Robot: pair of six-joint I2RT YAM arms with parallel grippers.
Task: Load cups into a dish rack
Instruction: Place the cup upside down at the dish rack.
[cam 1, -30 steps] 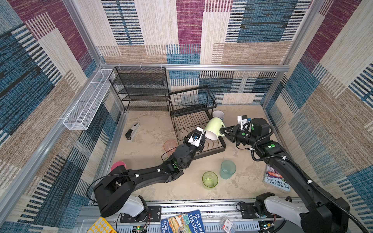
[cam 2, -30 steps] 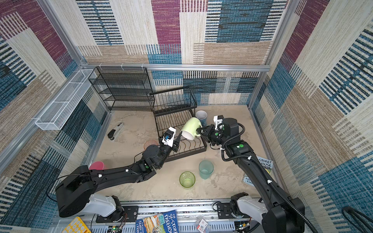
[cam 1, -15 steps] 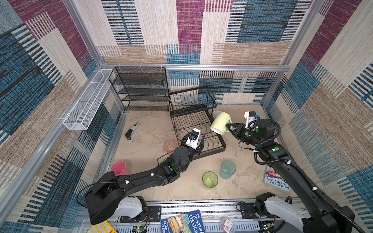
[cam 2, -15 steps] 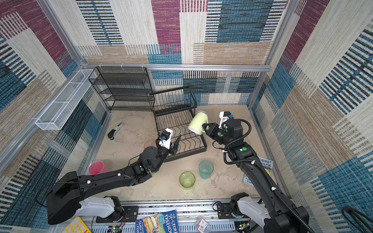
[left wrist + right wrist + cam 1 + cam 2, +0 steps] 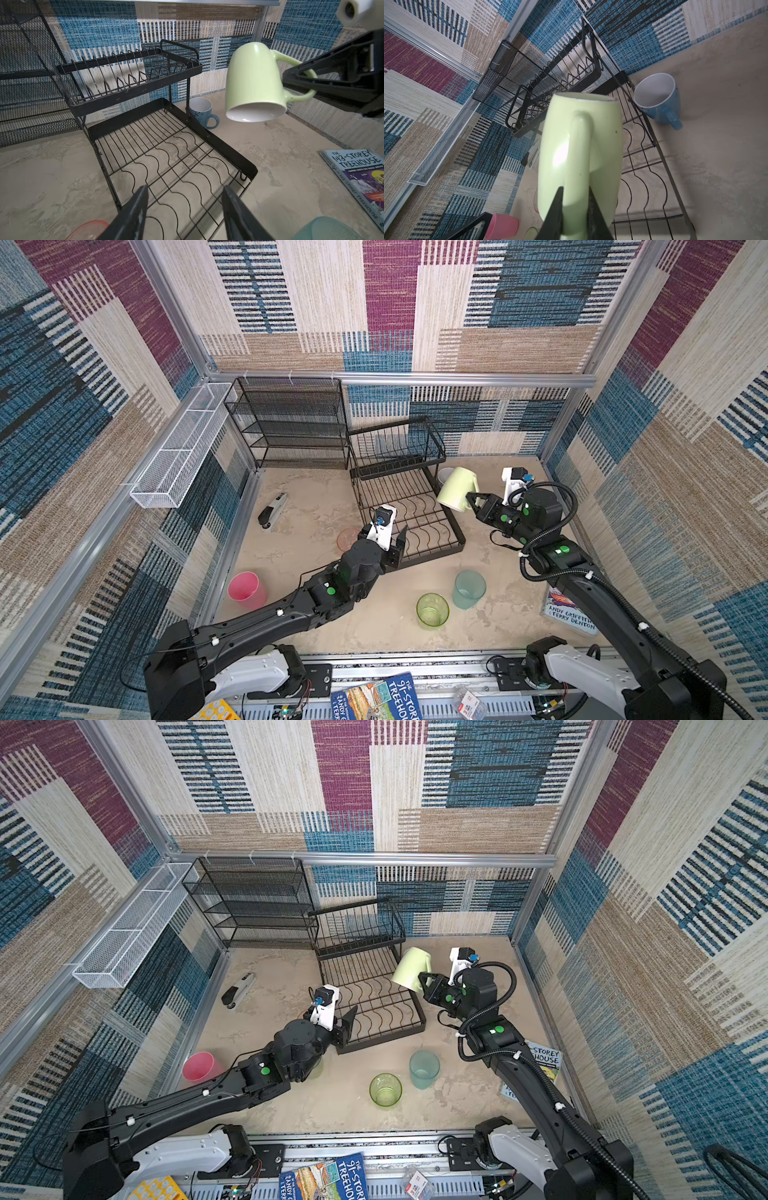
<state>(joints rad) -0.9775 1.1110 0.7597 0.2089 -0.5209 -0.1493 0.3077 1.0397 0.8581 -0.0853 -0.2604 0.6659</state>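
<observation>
Our right hand [image 5: 576,207] pinches the pale green mug [image 5: 457,489] by its handle. The mug hangs mouth-down in the air over the right edge of the dish rack [image 5: 228,149], near the table's back right corner, probably so it can drain once set down. Our left hand [image 5: 185,192] hovers open and empty at the rack's front edge, perhaps to steady it. No cup is racked yet.

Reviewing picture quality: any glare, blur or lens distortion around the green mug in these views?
Right wrist view: a bright glare patch on the pale green mug beside its handle, near jaws soft. Left wrist view: mug sharp, dish rack splayed by the wide lens, near jaws blurred. Both top views: even light, sharp.
</observation>
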